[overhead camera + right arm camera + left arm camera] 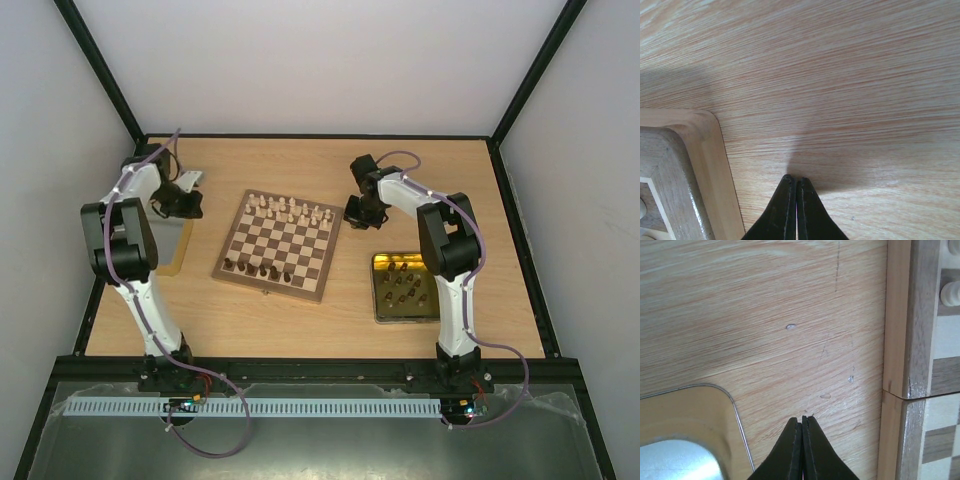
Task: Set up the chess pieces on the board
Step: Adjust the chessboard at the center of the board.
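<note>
Kinds of chess pieces (291,212) too small; board (920,340) cropped in wrist views

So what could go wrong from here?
The shut right end effector hangs beside the square wooden chequered chessboard; a low swing might topple the pale cream wooden chessmen near that edge. More dark brown wooden chessmen sit crowded in the shiny gold metal tray, so grabbing one could tip its neighbours.
</note>
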### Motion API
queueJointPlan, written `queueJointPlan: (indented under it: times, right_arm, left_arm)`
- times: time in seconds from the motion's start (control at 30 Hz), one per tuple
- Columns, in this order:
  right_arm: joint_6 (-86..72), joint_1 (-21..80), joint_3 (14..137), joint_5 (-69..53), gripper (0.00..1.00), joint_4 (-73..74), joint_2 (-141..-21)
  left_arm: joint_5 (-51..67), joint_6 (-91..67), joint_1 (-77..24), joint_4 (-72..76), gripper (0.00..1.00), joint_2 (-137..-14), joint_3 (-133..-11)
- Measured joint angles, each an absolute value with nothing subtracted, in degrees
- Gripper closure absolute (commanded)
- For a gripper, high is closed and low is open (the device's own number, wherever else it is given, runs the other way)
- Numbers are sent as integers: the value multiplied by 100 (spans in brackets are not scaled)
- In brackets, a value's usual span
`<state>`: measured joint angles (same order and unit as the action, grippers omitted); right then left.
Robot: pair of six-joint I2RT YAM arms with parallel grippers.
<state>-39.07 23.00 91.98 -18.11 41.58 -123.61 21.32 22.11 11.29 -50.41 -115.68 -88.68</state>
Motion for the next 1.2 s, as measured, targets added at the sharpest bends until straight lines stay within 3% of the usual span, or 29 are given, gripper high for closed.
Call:
queueJointPlan:
  times: [0.37, 0.77, 1.2]
  right_arm:
    - [-3903, 2303, 9196, -1798, 98, 4158, -12363]
    - [-3900, 2327, 9196, -1737, 98, 4158, -12363]
    - [-3924, 2327, 9161, -1951, 98, 3953, -12396]
  left_arm:
    - [1238, 2231, -45, -4768, 98, -11465, -8466]
    - [1055, 2097, -23, -4451, 98, -11533, -7979]
    - [1653, 2043, -86, -4298, 98, -11187, -7297]
